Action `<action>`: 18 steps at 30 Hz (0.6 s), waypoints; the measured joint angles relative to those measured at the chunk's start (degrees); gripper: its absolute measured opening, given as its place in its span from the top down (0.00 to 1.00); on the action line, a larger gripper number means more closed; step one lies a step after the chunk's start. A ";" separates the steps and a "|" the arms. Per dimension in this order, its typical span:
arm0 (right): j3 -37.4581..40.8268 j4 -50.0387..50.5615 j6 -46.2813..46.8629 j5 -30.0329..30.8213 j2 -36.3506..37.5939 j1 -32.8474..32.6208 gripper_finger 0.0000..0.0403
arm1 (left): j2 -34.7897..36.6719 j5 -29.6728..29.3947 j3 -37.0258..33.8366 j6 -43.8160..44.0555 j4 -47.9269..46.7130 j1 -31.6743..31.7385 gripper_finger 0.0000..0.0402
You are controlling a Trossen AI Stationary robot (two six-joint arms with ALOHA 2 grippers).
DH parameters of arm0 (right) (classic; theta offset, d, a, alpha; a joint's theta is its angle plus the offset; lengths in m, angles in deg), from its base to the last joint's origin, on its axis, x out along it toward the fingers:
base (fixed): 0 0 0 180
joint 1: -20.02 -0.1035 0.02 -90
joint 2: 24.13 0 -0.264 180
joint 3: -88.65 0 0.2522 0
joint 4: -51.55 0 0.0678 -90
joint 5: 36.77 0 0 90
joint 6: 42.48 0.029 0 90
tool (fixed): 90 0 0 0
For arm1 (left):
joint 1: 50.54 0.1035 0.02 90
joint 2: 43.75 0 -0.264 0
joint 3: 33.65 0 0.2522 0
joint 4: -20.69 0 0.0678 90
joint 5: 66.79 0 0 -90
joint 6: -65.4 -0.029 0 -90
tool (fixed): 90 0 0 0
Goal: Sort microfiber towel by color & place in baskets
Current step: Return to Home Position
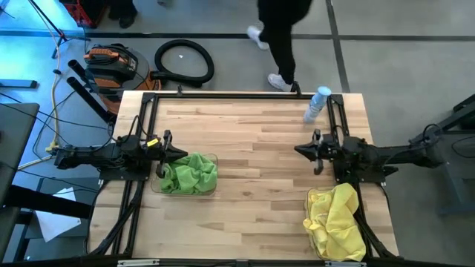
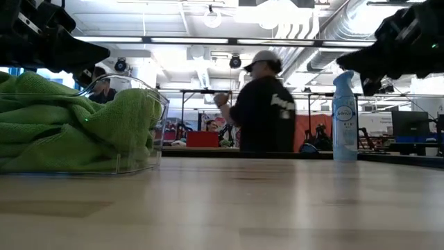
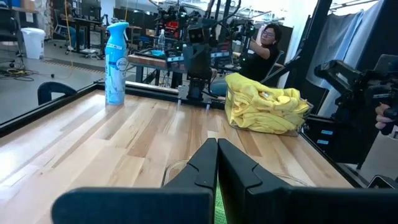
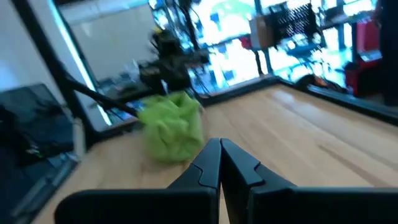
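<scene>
my left gripper (image 3: 217, 147) has its two dark fingers pressed together and holds nothing. my right gripper (image 4: 220, 147) is pressed together and empty too. i read the light wooden table (image 1: 252, 133) from above as a dial, with 12 at the far edge.

the left gripper hangs at 9 o'clock, just over the rim of the left clear plastic rectangular bin (image 1: 211, 157). in it the bright green soft microfiber towels (image 1: 189, 174) lie in a heap higher than the wall. the right gripper hangs at 3 o'clock over bare wood. at about 5 o'clock, at the near edge, the right clear plastic rectangular bin (image 1: 310, 194) holds the bright yellow soft microfiber towels (image 1: 338, 219), and my right arm passes just beside it.

i see no loose cloth on the wood, so i judge the sorting done, and only the move to rest remains. the danger is in that move:
- if my left gripper goes low, a finger can catch the green heap and drag a cloth out, or push the light bin.
- the yellow heap seems to hang over its rim, so a touch from my right arm can drop a cloth off the table.
- farther, between 1 and 2 o'clock, the tall pale blue plastic spray bottle (image 1: 318, 104) stands upright, and a wide swing can knock it down.
- beyond 12 o'clock a person in dark clothes (image 1: 286, 30) walks close to the table.
</scene>
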 joint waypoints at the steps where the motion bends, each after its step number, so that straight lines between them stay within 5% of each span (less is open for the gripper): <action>1: -0.07 1.17 -0.04 -0.16 2.07 -0.45 1.00 | 0.00 0.00 0.02 0.00 -0.02 0.00 1.00; 9: -0.17 15.24 2.20 -0.48 15.87 -4.02 1.00 | 0.00 -0.02 0.02 -0.02 -0.02 0.00 1.00; 18: -0.24 15.45 -4.26 -0.44 14.75 -5.80 1.00 | 0.00 -0.02 0.02 -0.02 0.00 0.00 1.00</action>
